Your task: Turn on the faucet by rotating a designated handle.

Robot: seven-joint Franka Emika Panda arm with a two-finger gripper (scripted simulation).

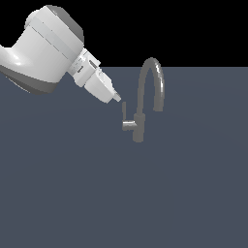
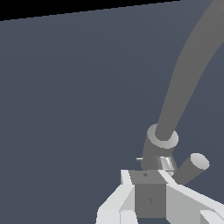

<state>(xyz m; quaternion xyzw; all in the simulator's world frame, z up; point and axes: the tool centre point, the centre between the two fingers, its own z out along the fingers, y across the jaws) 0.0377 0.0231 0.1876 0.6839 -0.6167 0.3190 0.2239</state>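
The arm's base is cut off at the exterior view's left edge. The gripper (image 1: pixel 116 97) hangs just beside the top of the handle (image 1: pixel 124 110), on the faucet (image 1: pixel 139 127) side toward that left; contact is unclear. In the wrist view the jaws' tips sit close together, but whether shut I cannot tell. The faucet stands on the bare grey desk (image 1: pixel 184 193).

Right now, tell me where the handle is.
In the exterior view the handle stands upright on the stub at the faucet body's left, just below the gripper tip, opposite the arched spout's outlet.
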